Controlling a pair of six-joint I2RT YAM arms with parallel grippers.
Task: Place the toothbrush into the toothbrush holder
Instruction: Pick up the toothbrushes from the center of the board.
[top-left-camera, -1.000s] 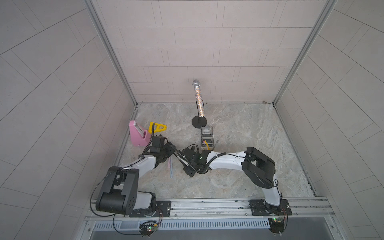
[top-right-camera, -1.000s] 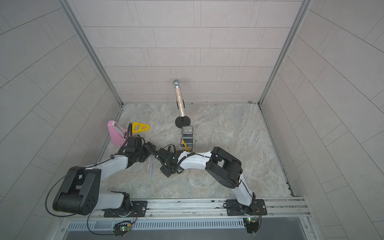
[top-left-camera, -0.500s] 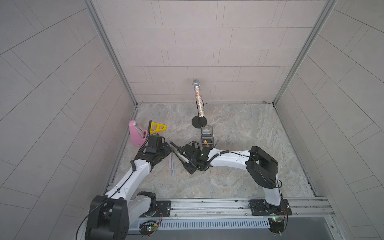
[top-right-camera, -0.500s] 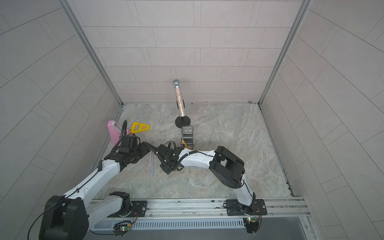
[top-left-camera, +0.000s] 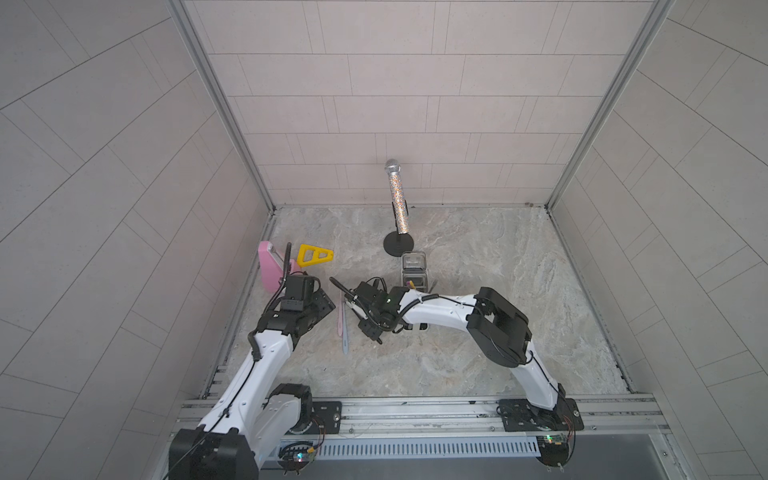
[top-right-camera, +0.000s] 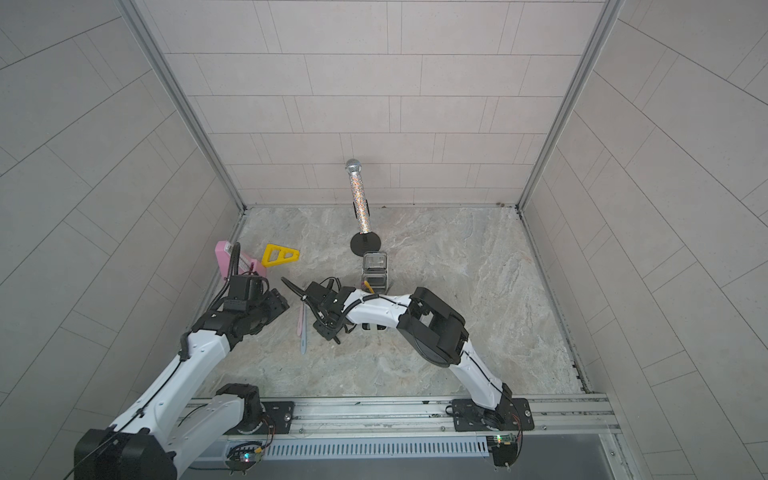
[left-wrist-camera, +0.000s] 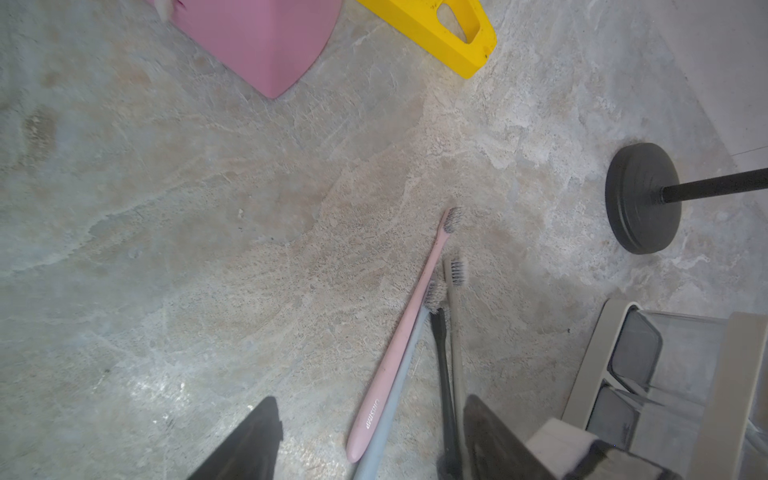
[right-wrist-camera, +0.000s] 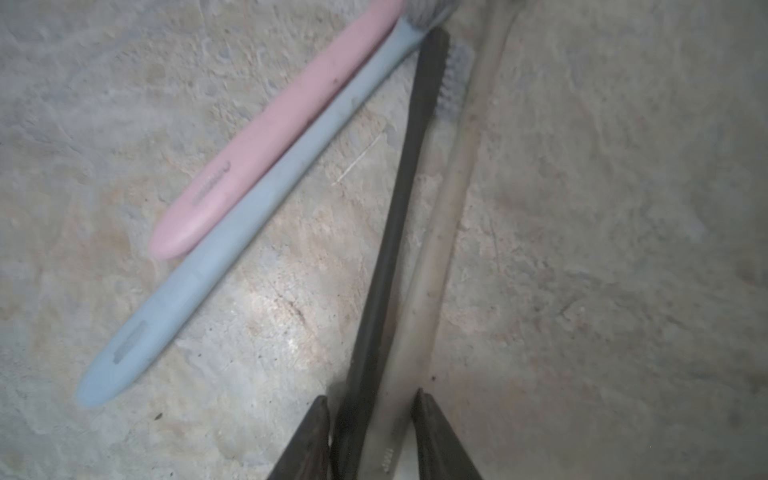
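Four brushes lie flat on the marbled, stone-look table (top-left-camera: 561, 311), between the two arms. The pink brush (right-wrist-camera: 266, 141) and blue brush (right-wrist-camera: 232, 249) touch side by side. Their long axes run from the rail edge toward the back wall, heads toward the wall. The blue one sits nearer the rail, its head at the pink one's neck. The black brush (right-wrist-camera: 395, 232) and cream brush (right-wrist-camera: 440, 232) lie together at an angle to that pair, so the four make a narrow V meeting at the heads. All are slim, smooth plastic with rounded handle ends.

The right tool (right-wrist-camera: 370, 395) straddles the black and cream handles, with a jaw close against each; whether it pinches them I cannot tell. The left tool (left-wrist-camera: 370, 398) hangs above the table, spread wide and holding nothing.

The holder (left-wrist-camera: 588, 365), a cream oblong caddy, stands near the brushes, just beside the round black stand (top-left-camera: 399, 243) of a glittery microphone (top-left-camera: 397, 195). Its clear box end is toward the stand. A yellow piece (top-left-camera: 411, 284) pokes from a compartment at the other end. A pink wedge (top-left-camera: 270, 270) and a yellow triangle (top-left-camera: 313, 255) sit by the left wall.
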